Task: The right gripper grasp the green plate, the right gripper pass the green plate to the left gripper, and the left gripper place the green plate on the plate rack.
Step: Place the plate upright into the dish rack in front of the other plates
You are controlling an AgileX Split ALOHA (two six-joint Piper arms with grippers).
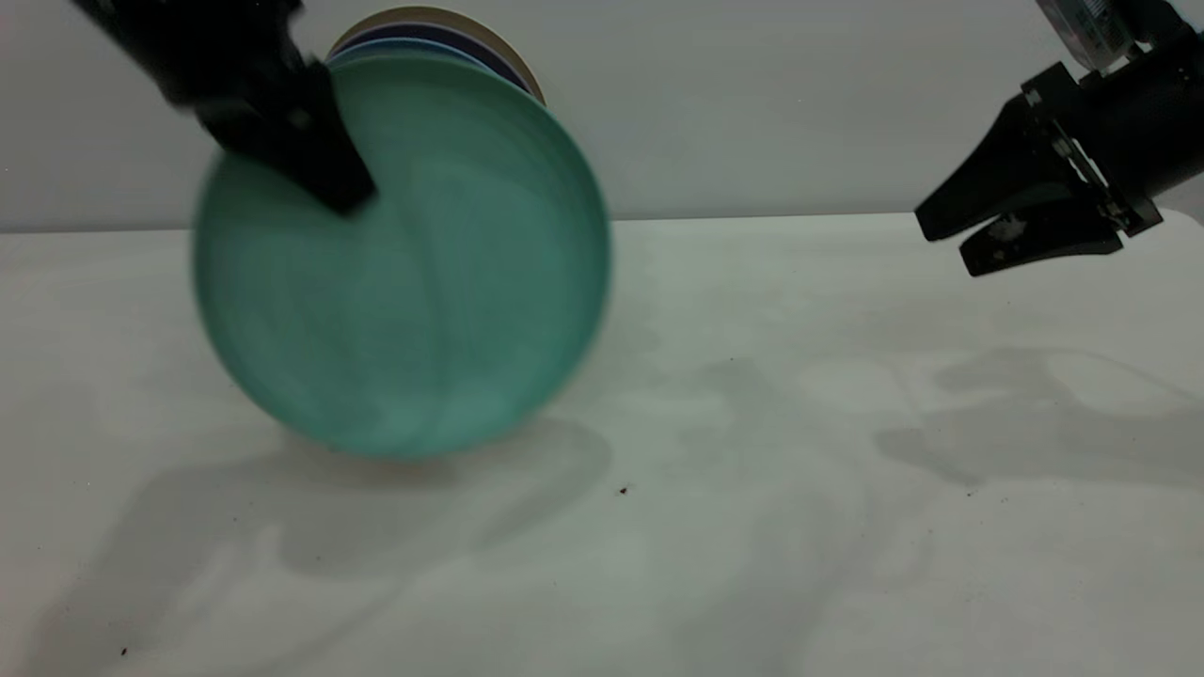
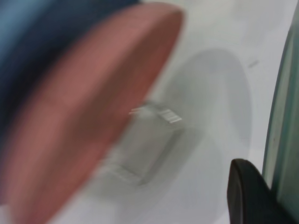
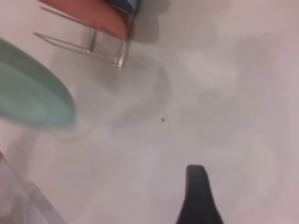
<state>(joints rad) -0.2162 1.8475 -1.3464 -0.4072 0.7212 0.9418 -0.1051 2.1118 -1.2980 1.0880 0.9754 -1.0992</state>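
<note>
Green plate [image 1: 404, 263] upright, upper rim pinched between left gripper [image 1: 334, 193] fingers.

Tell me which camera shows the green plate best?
The exterior view: the green plate faces it whole, held at its rim by the left tool. The left wrist view shows only its edge, the right wrist a slice.

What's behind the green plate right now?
Behind the green plate, held by the left gripper, rims of blue and tan plates show. The plate rack is hidden there.
</note>
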